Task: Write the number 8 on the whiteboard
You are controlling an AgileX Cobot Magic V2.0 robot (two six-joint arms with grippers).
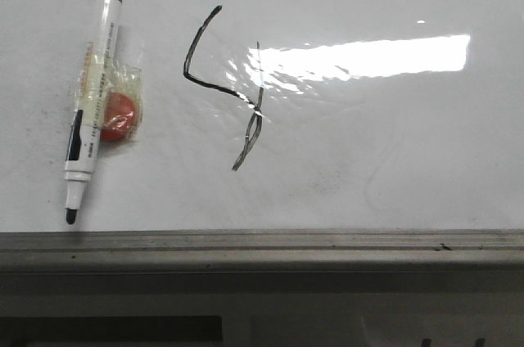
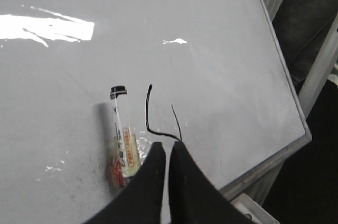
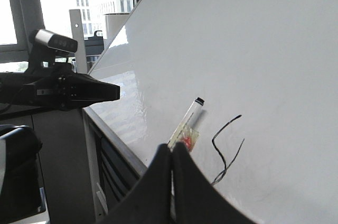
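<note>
Left black two-finger gripper (image 2: 167, 152): jaws closed, empty; right black two-finger gripper (image 3: 171, 152): jaws closed, empty

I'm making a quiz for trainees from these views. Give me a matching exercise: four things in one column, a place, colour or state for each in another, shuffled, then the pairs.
Things:
1. marker
2. red ball
3. strokes
4. left gripper

Descriptions:
A. thin, black, angular, drawn on the whiteboard
B. shut, holding nothing
C. uncapped, lying tip toward the rail
D. taped to the marker's side

Pairs: 1-C, 2-D, 3-A, 4-B
</note>
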